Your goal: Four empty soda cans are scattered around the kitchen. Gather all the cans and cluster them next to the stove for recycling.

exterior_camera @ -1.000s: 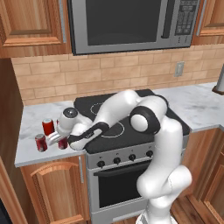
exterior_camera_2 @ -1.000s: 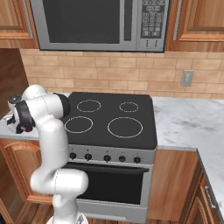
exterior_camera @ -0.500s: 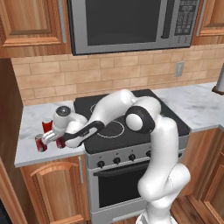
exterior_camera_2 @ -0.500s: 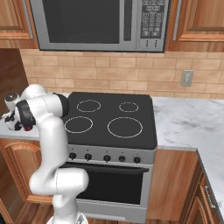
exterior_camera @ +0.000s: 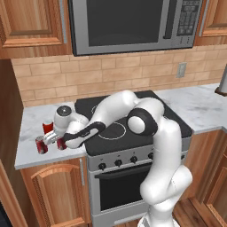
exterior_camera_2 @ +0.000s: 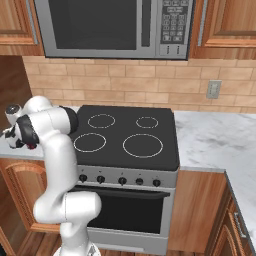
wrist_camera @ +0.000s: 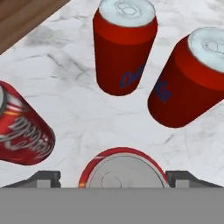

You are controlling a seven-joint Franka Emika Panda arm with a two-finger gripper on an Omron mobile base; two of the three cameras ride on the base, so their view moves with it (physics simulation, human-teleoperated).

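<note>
Fourth can down, looks like the drop-off step

The claw (wrist_camera: 113, 178) sits wide around the near can (wrist_camera: 122, 168), not squeezing it; three more cans (wrist_camera: 124, 43) stand close by on the counter (exterior_camera: 31, 122) left of the stove (exterior_camera: 133, 133). Next move, I'd guess: lift straight up.

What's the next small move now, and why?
Probably lift the gripper straight up and clear. Its fingers stand apart on either side of the fourth can, which stands upright on the counter among three other cans beside the stove. A sideways pull might topple one.
</note>
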